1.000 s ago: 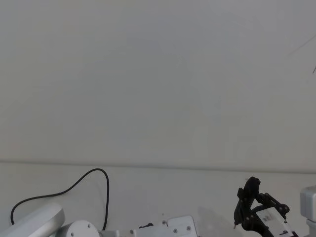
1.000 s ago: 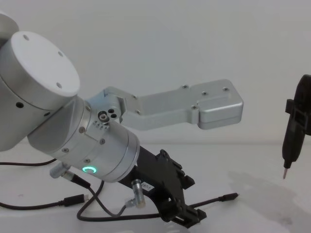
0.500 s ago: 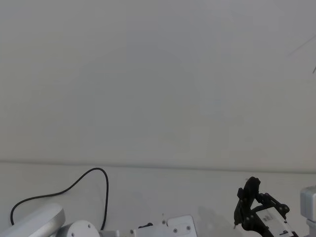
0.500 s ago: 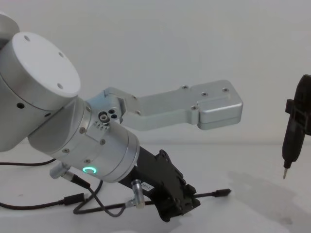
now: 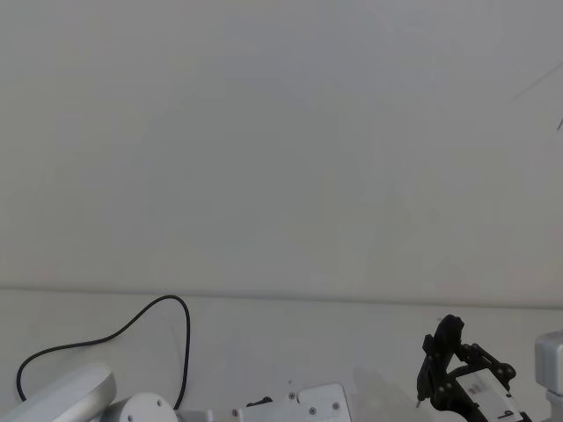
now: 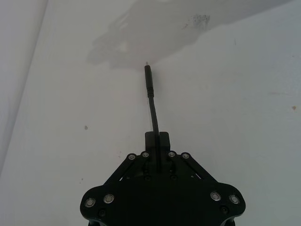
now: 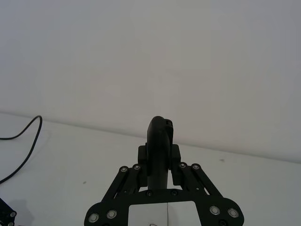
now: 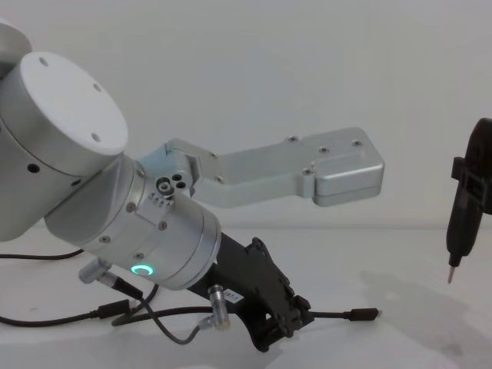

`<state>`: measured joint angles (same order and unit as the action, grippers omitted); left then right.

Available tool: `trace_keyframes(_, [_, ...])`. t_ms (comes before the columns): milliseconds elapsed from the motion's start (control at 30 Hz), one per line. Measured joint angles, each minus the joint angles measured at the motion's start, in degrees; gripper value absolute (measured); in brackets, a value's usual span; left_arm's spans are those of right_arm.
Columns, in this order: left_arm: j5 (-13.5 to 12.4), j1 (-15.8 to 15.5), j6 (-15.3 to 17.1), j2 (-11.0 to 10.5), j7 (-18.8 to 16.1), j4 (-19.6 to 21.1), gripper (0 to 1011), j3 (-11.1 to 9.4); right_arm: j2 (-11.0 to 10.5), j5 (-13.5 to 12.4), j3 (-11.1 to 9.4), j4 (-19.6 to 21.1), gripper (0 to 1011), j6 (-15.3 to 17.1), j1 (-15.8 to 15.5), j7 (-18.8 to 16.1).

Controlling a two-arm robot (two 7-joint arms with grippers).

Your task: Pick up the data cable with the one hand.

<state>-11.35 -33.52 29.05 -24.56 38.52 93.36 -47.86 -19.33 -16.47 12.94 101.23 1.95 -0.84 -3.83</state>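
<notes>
Nearest the body, the left gripper [image 6: 156,141] is clamped narrow on the data cable [image 6: 153,106], gripping it a short way behind the plug [image 6: 148,77]. The plug pokes straight out ahead of the fingers, low by the white table [image 6: 244,122]; whether it touches the surface cannot be told. The hold is on a thin, round cord, so the likeliest failure is the cord sliding through the fingers as the arm rises. The weight and drag of the long slack would cause that, since it trails back under the arm and loops across the far table. That slack could also snag on the arm itself. Off to the right, the right gripper [image 7: 159,162] is parked, closed around a dark pen-like tool [image 8: 463,207], well apart from the plug.
</notes>
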Motion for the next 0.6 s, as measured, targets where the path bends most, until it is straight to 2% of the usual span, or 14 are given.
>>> trace_keyframes(200, [-0.1, 0.3, -0.7, 0.1, -0.6, 0.1, 49, 0.4, 0.1, 0.0, -0.1, 0.3, 268, 0.0, 0.0, 0.0])
trace_keyframes(367, [0.1, 1.0, -2.5, 0.3, -1.9, 0.5, 49, 1.5, 0.3, -0.3, -0.7, 1.7, 268, -0.1, 0.1, -0.2])
trace_keyframes(600, [1.1, 1.8, -5.1, 1.3, -3.5, 0.9, 49, 3.2, 1.1, -2.5, -1.9, 4.3, 269, 0.3, 0.3, -0.8])
